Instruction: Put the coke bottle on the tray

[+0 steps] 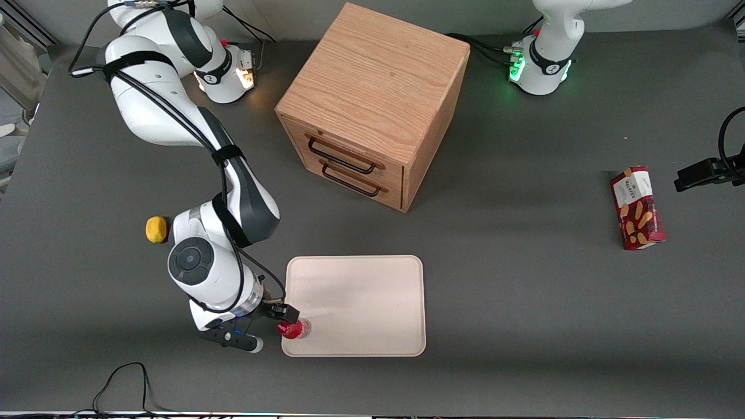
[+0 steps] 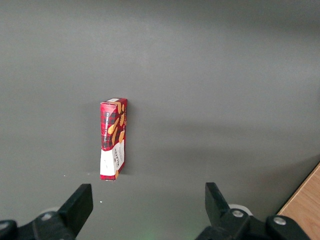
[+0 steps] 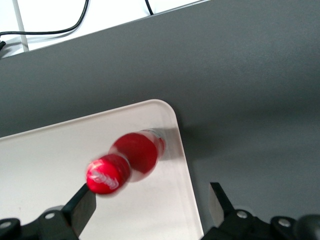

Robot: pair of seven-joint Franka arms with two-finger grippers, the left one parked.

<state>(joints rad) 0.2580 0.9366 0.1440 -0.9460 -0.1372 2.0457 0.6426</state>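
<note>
The gripper point(image 1: 281, 323) hangs open at the tray point(image 1: 372, 302) corner nearest the front camera, coke bottle point(image 1: 293, 329) standing upright there, lemon point(image 1: 156, 229) nearby.

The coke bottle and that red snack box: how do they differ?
The coke bottle is small and round and stands on a corner of the tray, below the open pincer fingers; the snack box is larger, flat-sided, and lies on the bare table toward the parked arm's end. The bottle has a red cap; the box shows biscuit pictures. Both are mainly red.
</note>
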